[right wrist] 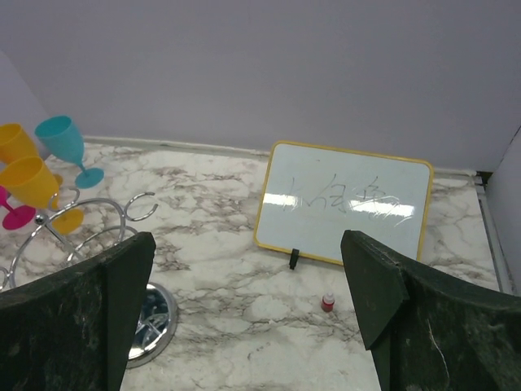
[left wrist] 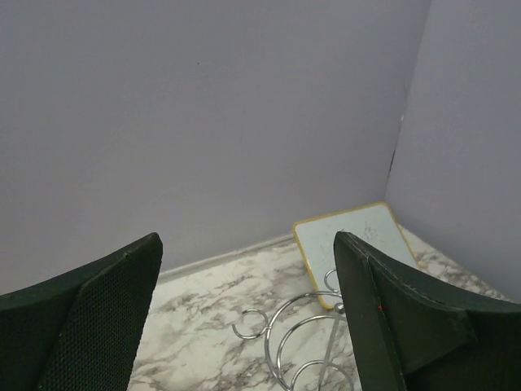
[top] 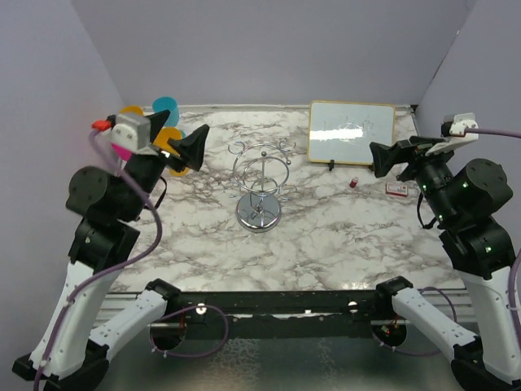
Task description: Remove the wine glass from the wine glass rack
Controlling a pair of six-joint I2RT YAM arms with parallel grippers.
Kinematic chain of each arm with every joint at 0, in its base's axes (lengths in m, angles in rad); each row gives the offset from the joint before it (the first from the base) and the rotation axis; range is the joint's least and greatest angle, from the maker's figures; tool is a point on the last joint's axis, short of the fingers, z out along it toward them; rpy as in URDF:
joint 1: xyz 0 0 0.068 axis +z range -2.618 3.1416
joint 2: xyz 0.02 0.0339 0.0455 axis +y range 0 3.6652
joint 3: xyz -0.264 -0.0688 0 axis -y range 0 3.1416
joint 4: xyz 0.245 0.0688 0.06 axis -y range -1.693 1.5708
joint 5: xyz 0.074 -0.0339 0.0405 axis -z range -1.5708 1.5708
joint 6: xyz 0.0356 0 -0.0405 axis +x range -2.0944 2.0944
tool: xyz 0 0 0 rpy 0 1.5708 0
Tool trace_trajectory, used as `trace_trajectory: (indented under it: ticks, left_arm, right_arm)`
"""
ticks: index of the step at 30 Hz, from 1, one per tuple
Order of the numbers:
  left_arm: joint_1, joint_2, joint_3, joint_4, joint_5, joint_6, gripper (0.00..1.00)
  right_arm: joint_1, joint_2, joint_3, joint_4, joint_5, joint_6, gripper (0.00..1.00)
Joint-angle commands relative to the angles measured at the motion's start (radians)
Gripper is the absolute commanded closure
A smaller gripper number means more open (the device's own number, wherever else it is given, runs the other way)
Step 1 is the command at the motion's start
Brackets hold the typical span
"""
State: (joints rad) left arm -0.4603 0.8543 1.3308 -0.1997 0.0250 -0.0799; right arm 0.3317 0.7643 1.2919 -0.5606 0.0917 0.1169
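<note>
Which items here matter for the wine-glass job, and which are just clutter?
Job: wine glass rack; teal wine glass; orange wine glass; pink wine glass.
Clutter: whiteboard; small red-capped bottle; small red-and-white object.

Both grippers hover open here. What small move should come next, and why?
Likely none toward the wine glass rack: its hooks look bare, while the coloured glasses sit on the table at far left. With the left gripper and right gripper both open and empty, I would just ease both back.
</note>
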Motion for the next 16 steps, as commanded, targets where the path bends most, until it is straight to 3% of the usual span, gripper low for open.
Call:
trace_trajectory:
  ticks: [1,4,16]
  left_arm:
    - [-0.001,-0.155,-0.151,0.267,-0.078,-0.077,0.09]
    - [0.0,-0.206,-0.184,0.271,-0.182,-0.151,0.09]
    - [0.0,-0.196,-0.154,0.243,-0.175,-0.122,0.09]
  right_arm:
    - [-0.008,-0.043,0.082,-0.007,0.019,-0.035,0.01]
    - [-0.008,-0.061,0.1,-0.001,0.027,-0.049,0.01]
    - [-0.008,-0.08,0.048,0.013,0.112,-0.041,0.01]
